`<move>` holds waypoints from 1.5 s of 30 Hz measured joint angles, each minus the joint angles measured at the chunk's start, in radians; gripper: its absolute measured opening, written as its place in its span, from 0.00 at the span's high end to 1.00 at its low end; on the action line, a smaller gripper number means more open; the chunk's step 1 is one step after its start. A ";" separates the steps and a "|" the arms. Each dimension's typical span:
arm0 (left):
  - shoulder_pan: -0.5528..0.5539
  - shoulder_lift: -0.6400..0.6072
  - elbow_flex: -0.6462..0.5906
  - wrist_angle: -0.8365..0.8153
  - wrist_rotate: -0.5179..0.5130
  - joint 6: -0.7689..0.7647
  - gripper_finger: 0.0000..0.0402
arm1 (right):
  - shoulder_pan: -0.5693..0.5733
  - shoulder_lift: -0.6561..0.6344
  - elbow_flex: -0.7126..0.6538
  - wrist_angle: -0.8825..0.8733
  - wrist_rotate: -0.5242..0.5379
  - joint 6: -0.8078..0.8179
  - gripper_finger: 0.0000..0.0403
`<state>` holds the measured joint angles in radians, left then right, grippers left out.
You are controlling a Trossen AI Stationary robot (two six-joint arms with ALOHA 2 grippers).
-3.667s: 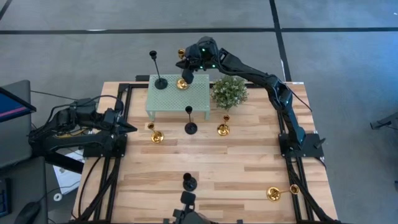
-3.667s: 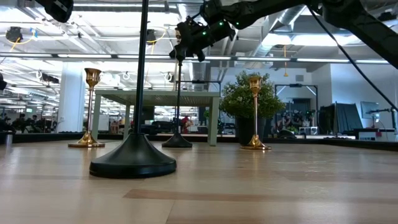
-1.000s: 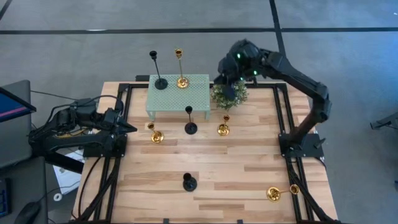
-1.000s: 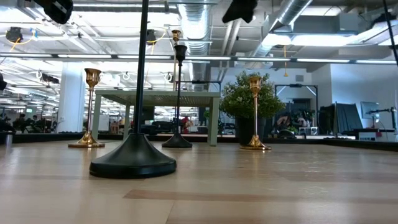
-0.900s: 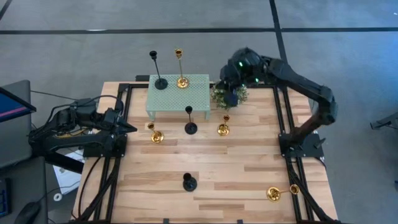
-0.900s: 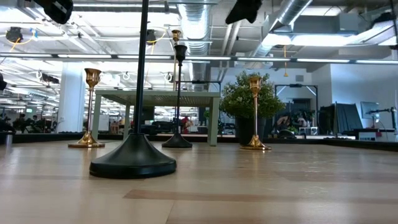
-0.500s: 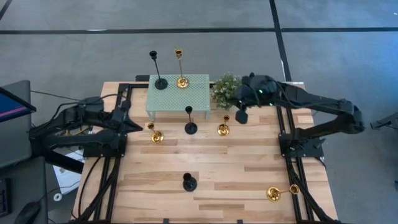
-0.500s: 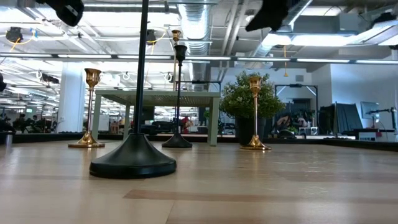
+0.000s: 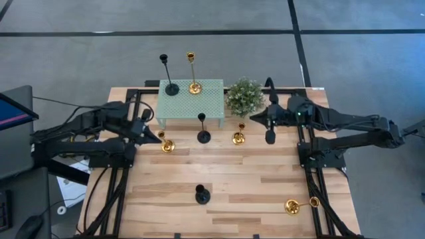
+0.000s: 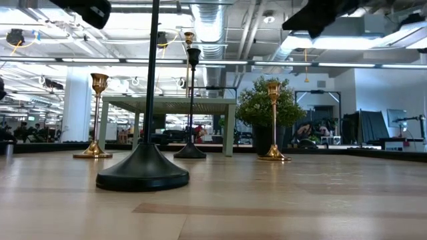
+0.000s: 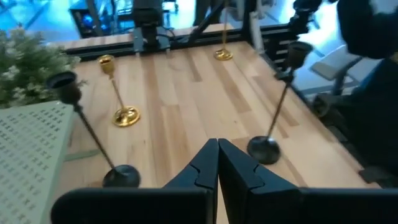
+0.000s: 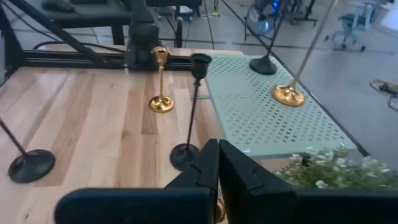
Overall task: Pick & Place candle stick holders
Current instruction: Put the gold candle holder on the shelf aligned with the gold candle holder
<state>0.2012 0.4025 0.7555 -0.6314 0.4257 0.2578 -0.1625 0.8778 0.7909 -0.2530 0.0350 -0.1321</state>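
My right pincer [image 9: 254, 119] is closed and empty, beside the plant [image 9: 244, 97]; left pincer [image 9: 157, 135] closed too.

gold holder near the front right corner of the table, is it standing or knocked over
Standing. In the high view that gold candle stick holder stands upright on the wooden table, round base down and cup up, like the other ones.

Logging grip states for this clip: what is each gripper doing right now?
Left gripper: closed, holding nothing.
Right gripper: closed, holding nothing.
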 joint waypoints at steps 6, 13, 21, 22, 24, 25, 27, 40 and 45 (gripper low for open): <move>0.000 -0.021 -0.071 0.077 0.201 0.098 0.98 | 0.020 -0.023 -0.124 0.136 0.000 -0.025 1.00; 0.000 -0.065 -0.194 0.176 0.191 0.100 0.98 | 0.020 -0.022 -0.169 0.190 0.000 -0.030 1.00; 0.000 -0.083 -0.272 0.331 -0.035 -0.048 0.98 | 0.020 -0.022 -0.171 0.211 0.000 -0.032 1.00; 0.000 -0.086 -0.274 0.332 -0.077 -0.078 0.98 | 0.020 -0.022 -0.171 0.211 0.000 -0.032 1.00; 0.000 -0.097 -0.277 0.316 -0.115 -0.122 0.98 | 0.020 -0.022 -0.171 0.211 0.000 -0.028 1.00; 0.000 -0.109 -0.277 0.313 -0.116 -0.140 0.98 | 0.020 -0.022 -0.171 0.210 0.000 -0.028 1.00; 0.000 -0.147 -0.277 0.305 -0.107 -0.158 0.98 | 0.020 -0.022 -0.171 0.210 0.000 -0.028 1.00; 0.000 -0.361 -0.305 0.198 -0.198 -0.159 0.98 | 0.025 -0.014 -0.212 0.337 0.000 -0.006 1.00; 0.000 -0.299 -0.315 0.199 -0.215 -0.161 0.98 | 0.026 0.023 -0.297 0.548 0.047 0.046 1.00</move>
<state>0.2016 0.1038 0.4408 -0.4324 0.2103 0.0971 -0.1368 0.9005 0.4936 0.2946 0.0819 -0.0866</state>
